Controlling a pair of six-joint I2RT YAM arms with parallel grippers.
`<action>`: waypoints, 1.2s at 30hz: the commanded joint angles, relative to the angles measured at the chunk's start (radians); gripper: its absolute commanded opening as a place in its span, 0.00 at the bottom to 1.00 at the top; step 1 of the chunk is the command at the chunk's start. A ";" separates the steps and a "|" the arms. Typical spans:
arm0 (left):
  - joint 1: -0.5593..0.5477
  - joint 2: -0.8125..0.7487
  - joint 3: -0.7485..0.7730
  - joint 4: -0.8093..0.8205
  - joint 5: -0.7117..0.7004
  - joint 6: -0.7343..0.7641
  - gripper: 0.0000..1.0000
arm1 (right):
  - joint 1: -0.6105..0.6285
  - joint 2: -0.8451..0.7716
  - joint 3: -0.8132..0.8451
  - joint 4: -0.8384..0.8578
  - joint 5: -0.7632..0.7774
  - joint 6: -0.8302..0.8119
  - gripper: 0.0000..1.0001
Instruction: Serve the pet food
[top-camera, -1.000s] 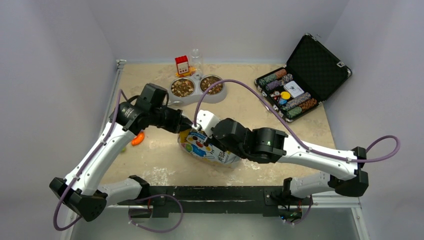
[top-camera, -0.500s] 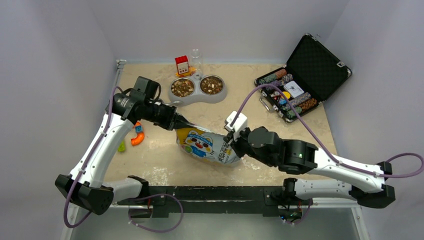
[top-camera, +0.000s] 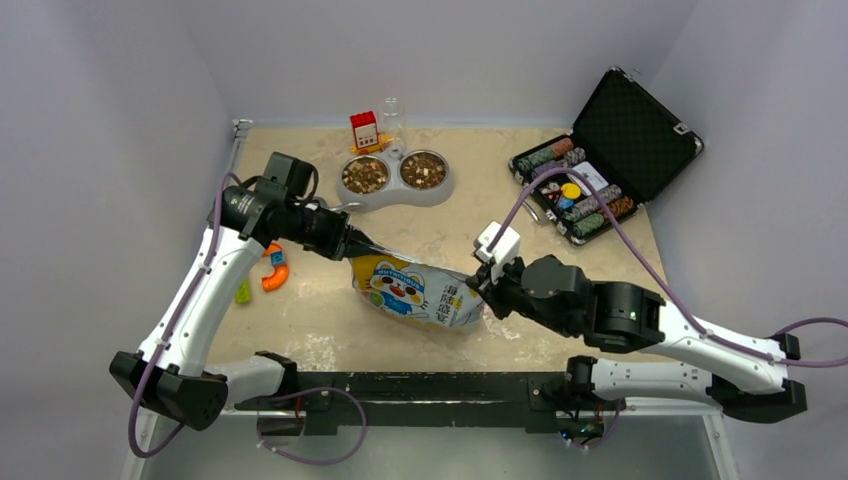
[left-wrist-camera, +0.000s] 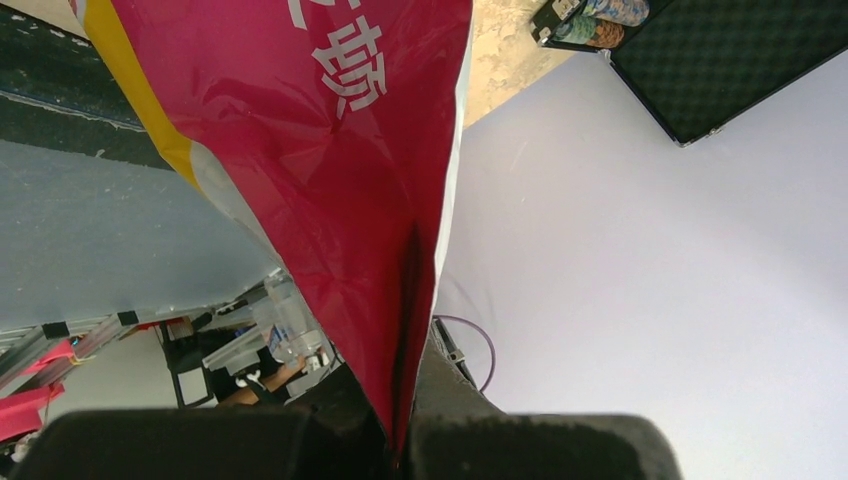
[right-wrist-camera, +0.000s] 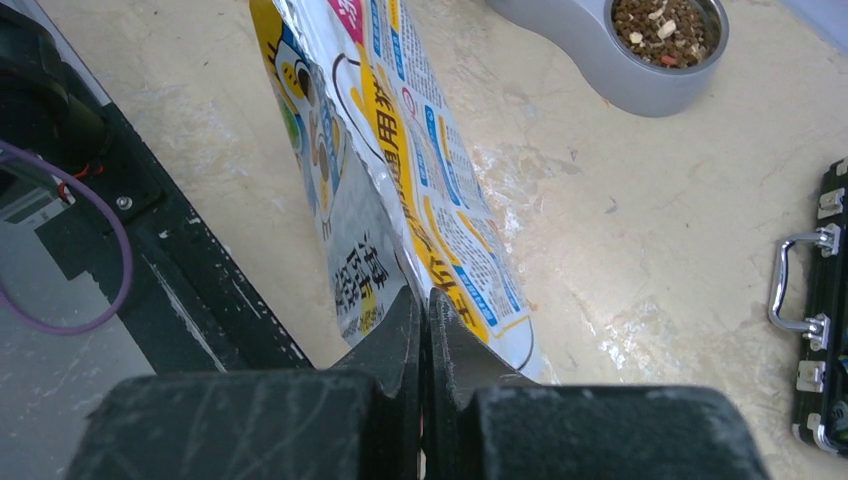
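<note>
The white-and-yellow cartoon bag (top-camera: 415, 290) is held up between my grippers. My left gripper (top-camera: 352, 247) is shut on its upper left corner; in the left wrist view the bag's red face (left-wrist-camera: 330, 150) runs down into my left gripper (left-wrist-camera: 405, 425). My right gripper (top-camera: 478, 288) is shut on the bag's right end, and in the right wrist view my right gripper (right-wrist-camera: 425, 305) pinches the bag's edge (right-wrist-camera: 400, 150). Brown kibble pet food (top-camera: 365, 177) fills both cups of the grey double bowl (top-camera: 393, 195), and it also shows in the right wrist view (right-wrist-camera: 665, 25).
An open black case of poker chips (top-camera: 590, 185) stands at the back right. A small red box (top-camera: 364, 130) and a clear glass (top-camera: 392, 115) stand behind the bowl. An orange toy (top-camera: 274, 270) and a small green piece (top-camera: 244, 293) lie at the left.
My right gripper has moved right, from over the bag's top to its right end, and the bag now is stretched out. My left gripper has hardly moved.
</note>
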 joint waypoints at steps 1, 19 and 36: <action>0.132 -0.068 0.059 0.023 -0.271 0.010 0.00 | -0.041 -0.158 0.013 -0.458 0.253 -0.009 0.00; 0.118 -0.122 0.024 0.021 -0.240 -0.060 0.00 | -0.042 -0.015 0.342 -0.273 -0.027 -0.104 0.30; 0.097 -0.226 -0.060 0.039 -0.193 -0.114 0.75 | -0.041 0.405 0.592 -0.142 -0.136 -0.186 0.67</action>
